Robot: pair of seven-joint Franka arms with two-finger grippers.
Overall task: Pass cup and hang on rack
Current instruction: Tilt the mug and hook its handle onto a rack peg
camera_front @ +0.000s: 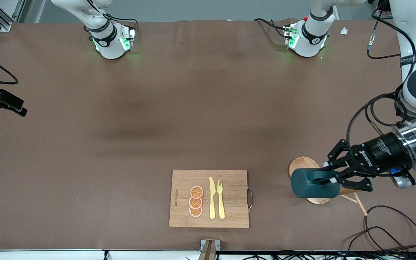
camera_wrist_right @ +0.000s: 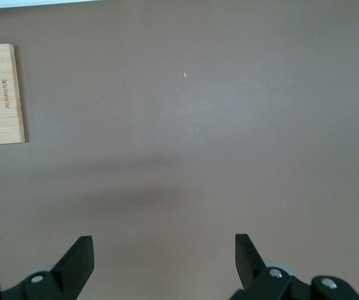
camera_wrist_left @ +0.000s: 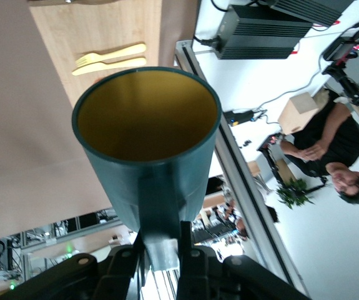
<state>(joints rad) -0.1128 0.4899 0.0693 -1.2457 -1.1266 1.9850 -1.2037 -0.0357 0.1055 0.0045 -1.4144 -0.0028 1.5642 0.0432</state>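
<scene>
Lower right of the front frame: left gripper (camera_front: 332,177) clamped on the handle of the cup (camera_front: 311,186), one dark teal mug held on its side in the air, directly over the rack (camera_front: 302,165). Seen from the left wrist: cup (camera_wrist_left: 147,131) mouth-on, mustard-yellow inside, handle pinched between the dark fingers (camera_wrist_left: 191,265) at the bottom middle of that frame.

Of the rack, only part of the oval wooden base and two thin pegs (camera_front: 358,203) showing, sticking out below the gripper; post hidden by cup and gripper.

Lower middle of the front frame: one wooden cutting board (camera_front: 209,198) with a metal handle at its edge toward the left arm's end. On it, counted: three orange slices (camera_front: 196,201) in a column, one yellow knife (camera_front: 212,198), one yellow fork (camera_front: 220,199), side by side. Well apart from the rack.

Left edge of the front frame, mid-height: right gripper (camera_front: 11,104), waiting over bare brown table (camera_front: 157,108). In the right wrist view, right gripper (camera_wrist_right: 164,256) with fingers spread wide apart, nothing between them; a corner of the board at upper left.

Lower right corner: loose black cables (camera_front: 392,231) on the table.
</scene>
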